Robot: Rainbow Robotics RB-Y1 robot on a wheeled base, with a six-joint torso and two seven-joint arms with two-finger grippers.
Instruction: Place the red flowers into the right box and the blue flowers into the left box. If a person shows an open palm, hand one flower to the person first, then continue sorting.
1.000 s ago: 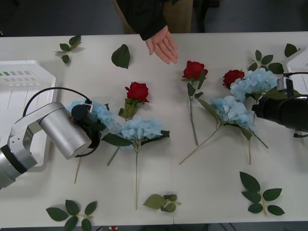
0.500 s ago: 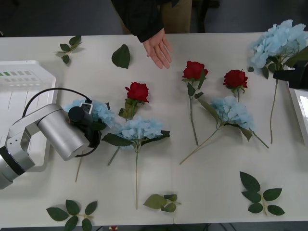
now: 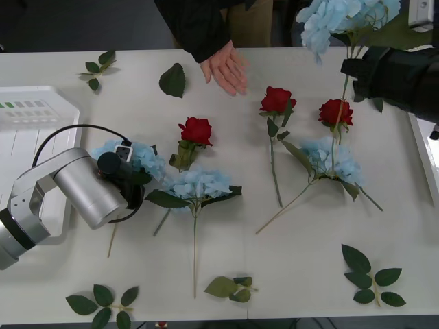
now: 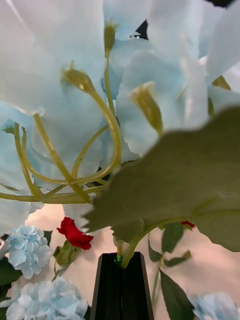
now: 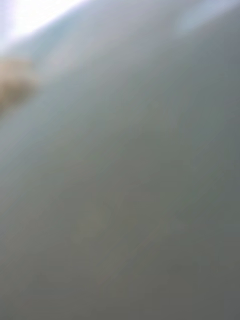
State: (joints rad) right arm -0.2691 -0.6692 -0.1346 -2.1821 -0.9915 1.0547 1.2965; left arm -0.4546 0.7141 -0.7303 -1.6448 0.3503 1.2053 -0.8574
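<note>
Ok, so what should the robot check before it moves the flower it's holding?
1. The person's hand shows an open palm over the table: ok.
2. The right tool is shut on the stem of the held blue flower: ok.
3. The bloom is lifted high above the table: ok.
4. The dangling stem is clear of the red rose under it: cannot tell.
5. The left tool is down at another blue flower beside the left box; its hold: cannot tell.
</note>
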